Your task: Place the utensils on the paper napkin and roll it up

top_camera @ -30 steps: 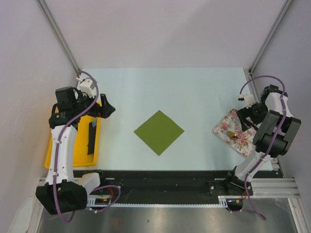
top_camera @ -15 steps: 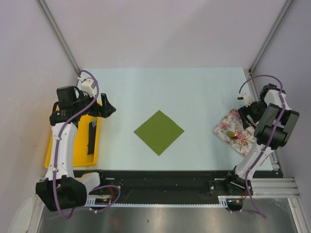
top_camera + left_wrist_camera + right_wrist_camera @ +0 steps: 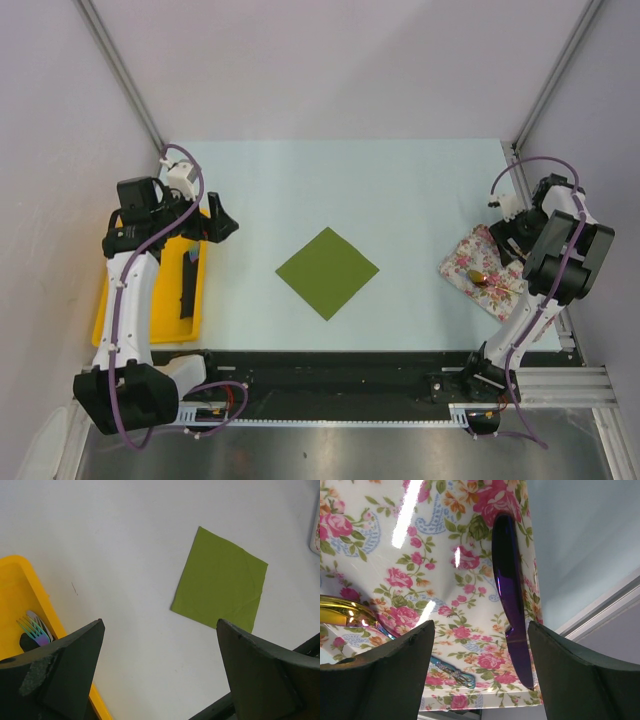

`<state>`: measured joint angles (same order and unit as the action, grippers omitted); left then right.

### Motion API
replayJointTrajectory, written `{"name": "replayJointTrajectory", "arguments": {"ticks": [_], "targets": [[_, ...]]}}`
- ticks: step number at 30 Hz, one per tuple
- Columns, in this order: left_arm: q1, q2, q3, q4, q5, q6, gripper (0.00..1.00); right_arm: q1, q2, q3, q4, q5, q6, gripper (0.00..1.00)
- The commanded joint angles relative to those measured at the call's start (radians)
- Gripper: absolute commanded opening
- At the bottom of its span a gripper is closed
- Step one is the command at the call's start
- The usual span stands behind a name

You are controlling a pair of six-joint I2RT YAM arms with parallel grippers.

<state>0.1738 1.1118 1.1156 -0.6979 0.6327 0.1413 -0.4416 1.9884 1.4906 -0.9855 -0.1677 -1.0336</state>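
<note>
Left arm: your left claw (image 3: pixel 160 625) hangs above the table (image 3: pixel 400 190) at the inner edge of the yellow tray (image 3: pixel 15 580). Its fingers (image 3: pixel 65 670) are spread wide with nothing between them. In the left wrist view a fork (image 3: pixel 36 629) with rainbow-tinted tines lies in the tray, close beside the left finger. Its handle is hidden behind that finger.

Napkin: the green napkin (image 3: pixel 327 272) lies flat near the middle of the table, turned so that one corner points toward the arm bases. It is bare, with no cutlery on it. It sits well apart from both claws, between the tray and the floral mat (image 3: pixel 470 262).

Right arm: your right claw (image 3: pixel 481 630) hovers low over the floral mat at the right side of the table. Its fingers stand apart and pinch nothing. A dark purple knife (image 3: pixel 507 570) lies on the mat under the gap, nearer the right finger, running along the mat's outer edge. The gold spoon head (image 3: pixel 342 612) lies on the mat just beside the left finger. A thin blue-green handle (image 3: pixel 449 672) shows near the mat's lower edge. You cannot tell from this view whether either finger touches the mat.
</note>
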Motion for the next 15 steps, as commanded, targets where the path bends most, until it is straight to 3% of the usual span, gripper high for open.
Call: {"name": "replayJointTrajectory", "arguments": {"ticks": [1, 10, 15], "targets": [[-0.005, -0.006, 0.026, 0.015, 0.009, 0.024, 1.0, -0.003, 0.018, -0.006, 0.025, 0.017, -0.023, 0.8], [-0.005, 0.0, 0.032, 0.015, 0.005, 0.026, 1.0, 0.012, 0.009, -0.081, 0.061, 0.03, -0.026, 0.79], [-0.005, 0.005, 0.039, 0.014, 0.005, 0.023, 1.0, 0.021, 0.007, -0.104, 0.013, -0.004, -0.051, 0.69]]}}
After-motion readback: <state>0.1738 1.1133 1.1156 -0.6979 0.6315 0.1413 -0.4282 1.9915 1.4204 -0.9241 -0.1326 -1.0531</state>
